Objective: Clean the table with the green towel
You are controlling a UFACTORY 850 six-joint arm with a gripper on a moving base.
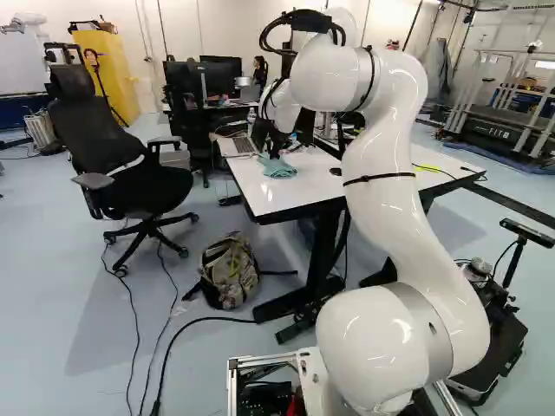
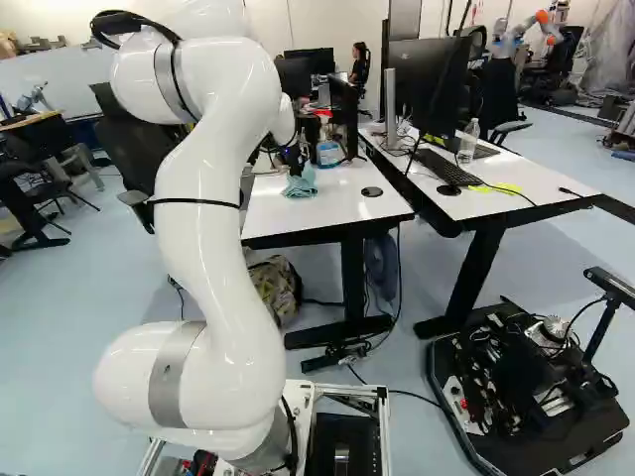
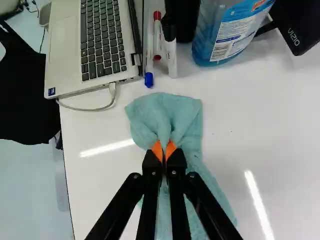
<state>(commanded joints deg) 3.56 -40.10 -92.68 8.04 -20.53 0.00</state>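
In the left base view my gripper (image 1: 276, 149) reaches down to the white table (image 1: 321, 180) at the towel (image 1: 277, 167). The wrist view shows the gripper (image 3: 164, 151) with its orange pads close together, pinching a fold of the green towel (image 3: 167, 115) from two sides. The cloth lies bunched on the tabletop, part of it ahead of the fingers and part spread beneath them. In the right base view the towel (image 2: 301, 183) sits near the table's left side.
Beyond the towel stand a laptop (image 3: 102, 40), markers (image 3: 157, 40) and a blue bottle (image 3: 227, 30). A backpack (image 1: 230, 270) lies on the floor beside the table, and an office chair (image 1: 130, 178) stands left of it. A black wheeled base (image 2: 526, 387) is at the right.
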